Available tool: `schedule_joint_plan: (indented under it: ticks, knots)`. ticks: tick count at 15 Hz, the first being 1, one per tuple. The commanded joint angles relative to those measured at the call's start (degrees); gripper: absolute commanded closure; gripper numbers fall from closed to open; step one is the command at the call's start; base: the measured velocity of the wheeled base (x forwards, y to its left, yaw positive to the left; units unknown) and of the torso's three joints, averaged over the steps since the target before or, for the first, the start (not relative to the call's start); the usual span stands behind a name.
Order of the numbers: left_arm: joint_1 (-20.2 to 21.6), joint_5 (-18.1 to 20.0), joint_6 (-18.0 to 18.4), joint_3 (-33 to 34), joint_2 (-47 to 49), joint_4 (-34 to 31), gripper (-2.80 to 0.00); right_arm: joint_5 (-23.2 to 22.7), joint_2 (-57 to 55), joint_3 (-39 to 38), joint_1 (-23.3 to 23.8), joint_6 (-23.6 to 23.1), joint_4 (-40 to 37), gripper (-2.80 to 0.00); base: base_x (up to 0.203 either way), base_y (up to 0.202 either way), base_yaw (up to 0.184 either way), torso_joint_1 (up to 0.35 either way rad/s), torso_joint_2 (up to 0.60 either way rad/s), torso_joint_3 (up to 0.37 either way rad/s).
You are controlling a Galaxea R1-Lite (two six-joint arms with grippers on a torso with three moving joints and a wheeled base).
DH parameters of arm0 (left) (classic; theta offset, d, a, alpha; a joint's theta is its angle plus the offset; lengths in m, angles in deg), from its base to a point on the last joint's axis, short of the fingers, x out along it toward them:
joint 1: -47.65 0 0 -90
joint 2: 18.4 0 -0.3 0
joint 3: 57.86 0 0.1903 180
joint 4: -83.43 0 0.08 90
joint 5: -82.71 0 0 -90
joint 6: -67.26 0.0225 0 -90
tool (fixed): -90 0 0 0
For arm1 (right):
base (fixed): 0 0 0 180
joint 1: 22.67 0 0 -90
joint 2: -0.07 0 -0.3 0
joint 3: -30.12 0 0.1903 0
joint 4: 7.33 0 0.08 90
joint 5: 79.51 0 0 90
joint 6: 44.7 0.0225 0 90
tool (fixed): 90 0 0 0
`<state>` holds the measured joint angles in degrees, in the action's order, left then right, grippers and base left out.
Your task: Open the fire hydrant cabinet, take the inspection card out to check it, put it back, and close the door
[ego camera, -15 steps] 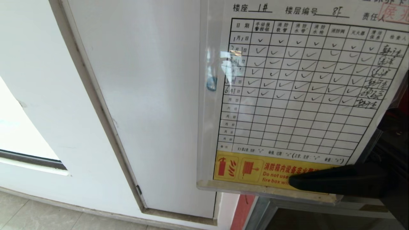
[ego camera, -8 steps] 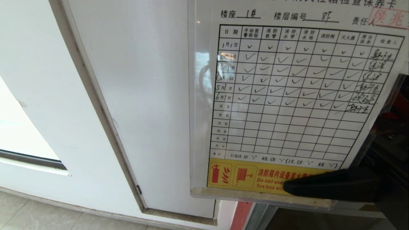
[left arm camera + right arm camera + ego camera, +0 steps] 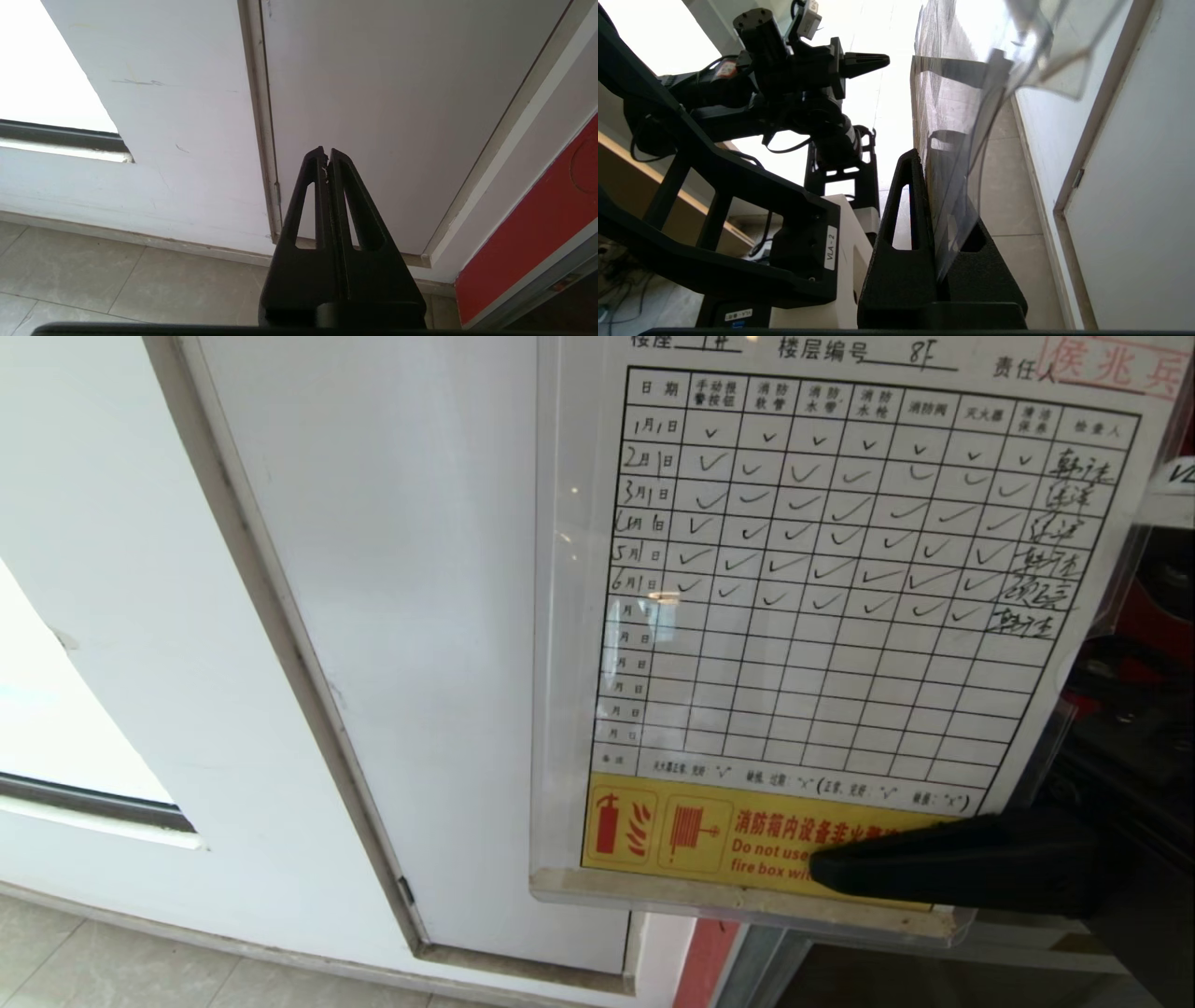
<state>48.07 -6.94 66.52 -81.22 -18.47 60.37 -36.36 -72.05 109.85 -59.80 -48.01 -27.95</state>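
Clearly the card [image 3: 803, 616] is out and up for checking, pinched at its lower edge by the right gripper [image 3: 840, 868], so returning it and shutting the door remain; the left gripper [image 3: 327, 156] hangs closed and empty.

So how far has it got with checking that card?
The card is already out of the cabinet: the right claw grips its lower edge and holds it up facing the head camera, its table of ticks readable. So the check is under way. Putting the card back and closing the door are left. The left claw is shut and idle near the white panel.
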Motion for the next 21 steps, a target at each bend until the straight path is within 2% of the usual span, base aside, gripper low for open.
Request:
schedule_joint_plan:
  ticks: [1, 8, 11, 15, 21]
  knots:
    - [0.0, 0.0, 0.0, 0.0, 0.1, 0.0, 0.0, -0.3, -0.1, 0.1, -1.3, 0.9, 0.5, 0.0, 0.0, 0.0, 0.0, 0.0, 0.0, 0.0]
    - [0.0, 0.0, 0.0, 0.0, 0.1, 0.0, 0.0, -0.3, 0.5, -0.4, -2.2, 3.6, 0.3, 0.0, 0.0, 0.0, 0.0, 0.0, 0.0, 0.0]
    - [0.0, 0.0, 0.0, 0.0, 0.1, 0.0, 0.0, -0.4, 1.5, -0.5, -2.2, 7.4, -0.1, 0.0, 0.0, 0.0, 0.0, 0.0, 0.0, 0.0]
    - [0.0, 0.0, 0.0, 0.0, 0.1, 0.0, 0.0, -0.3, 2.9, -4.0, -2.2, 9.5, -0.3, 0.0, 0.0, 0.0, 0.0, 0.0, 0.0, 0.0]
    - [0.0, 0.0, 0.0, 0.0, 0.1, 0.0, 0.0, -0.4, 5.9, -7.4, -2.3, 9.8, -0.4, 0.0, 0.0, 0.0, 0.0, 0.0, 0.0, 0.0]
